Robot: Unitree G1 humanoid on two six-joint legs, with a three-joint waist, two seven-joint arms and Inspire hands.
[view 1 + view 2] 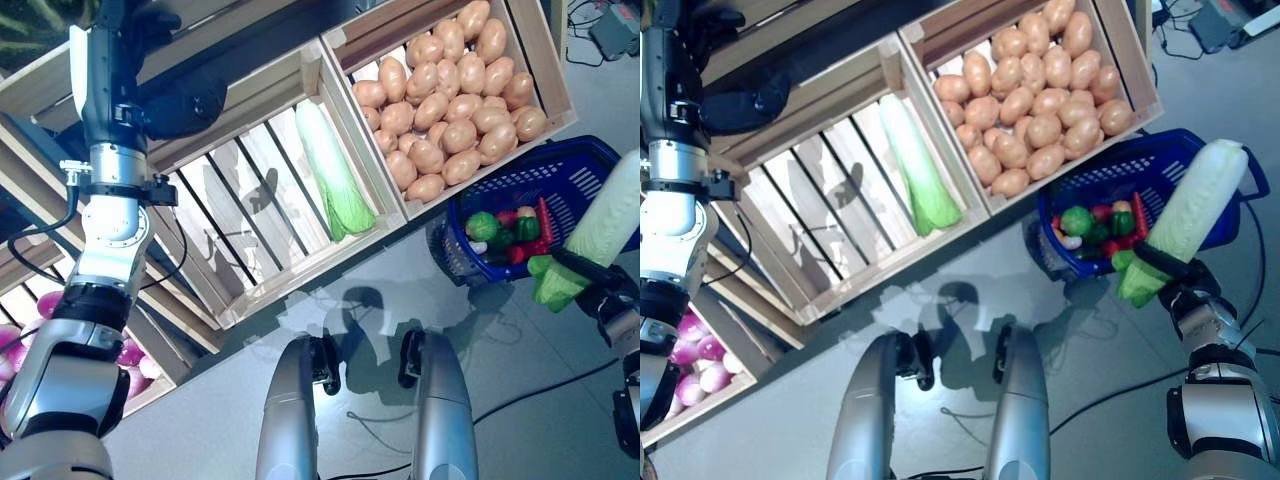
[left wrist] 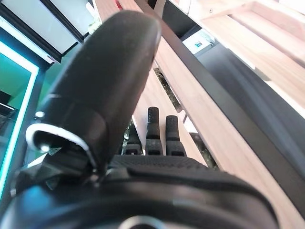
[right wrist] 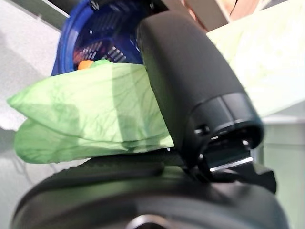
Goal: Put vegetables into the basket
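Observation:
My right hand [image 1: 1175,272] is shut on a long pale-green Chinese cabbage [image 1: 1195,205], thumb [image 3: 190,81] across its leafy end [image 3: 95,109]. The cabbage stands tilted at the near right rim of the blue basket [image 1: 560,175], which sits on the floor and holds green and red vegetables [image 1: 1095,225]. A second cabbage [image 1: 335,175] lies in the slatted wooden crate [image 1: 250,210] in the middle. My left hand [image 1: 150,20] is raised at the upper left by the shelf edge, fingers [image 2: 157,138] straight, holding nothing.
A crate of potatoes [image 1: 450,90] stands right of the cabbage crate, just behind the basket. Purple onions [image 1: 695,360] lie in a crate at the lower left. Grey floor spreads in front of the crates.

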